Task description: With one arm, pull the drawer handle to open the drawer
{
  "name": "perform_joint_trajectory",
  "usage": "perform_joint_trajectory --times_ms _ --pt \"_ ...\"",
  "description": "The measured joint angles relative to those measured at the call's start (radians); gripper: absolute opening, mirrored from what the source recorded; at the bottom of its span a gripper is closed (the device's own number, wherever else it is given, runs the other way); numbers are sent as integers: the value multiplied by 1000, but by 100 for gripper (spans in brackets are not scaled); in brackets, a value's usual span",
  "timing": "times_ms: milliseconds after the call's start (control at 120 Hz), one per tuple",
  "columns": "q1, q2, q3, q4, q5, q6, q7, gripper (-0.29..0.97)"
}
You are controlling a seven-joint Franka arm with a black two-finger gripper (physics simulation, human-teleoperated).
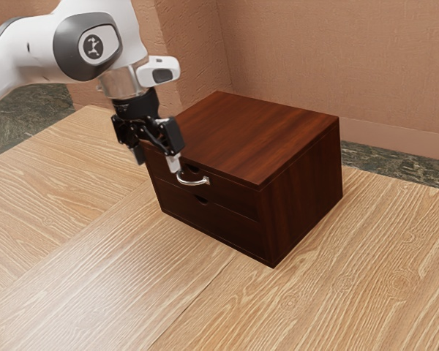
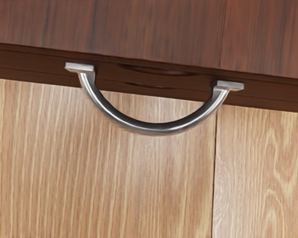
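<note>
Hovering at one handle (image 1: 195,178) on one cabinet (image 1: 263,139), two fingers (image 1: 176,162) seem released

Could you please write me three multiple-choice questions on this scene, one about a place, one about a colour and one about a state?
1. Where is the hand?
A) close over the handle
B) far off to the exterior view's right
C) raised high, well clear of everything

2. What colour is the handle?
A) red
B) silver
C) black

3. How is the upper drawer?
A) pulled fully out
B) taken out altogether
C) shut

Answers:
1 A, the hand hangs just above the handle at the front of the cabinet.
2 B, the curved bar shines metal grey in the wrist view.
3 C, the upper drawer's front lies flush in the cabinet.
</note>
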Motion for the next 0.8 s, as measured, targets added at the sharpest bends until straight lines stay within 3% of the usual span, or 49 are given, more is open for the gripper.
perform_joint_trajectory --times_ms 333,383,567,658,800 --pt "2 -6 -3 30 13 6 46 68" --pt "-1 -66 -6 70 14 5 75 68" --pt "-69 -119 -120 102 -25 59 337 68" --pt "-104 -115 -136 94 -3 79 459 68" --pt "-67 -58 -132 61 34 92 638 68"
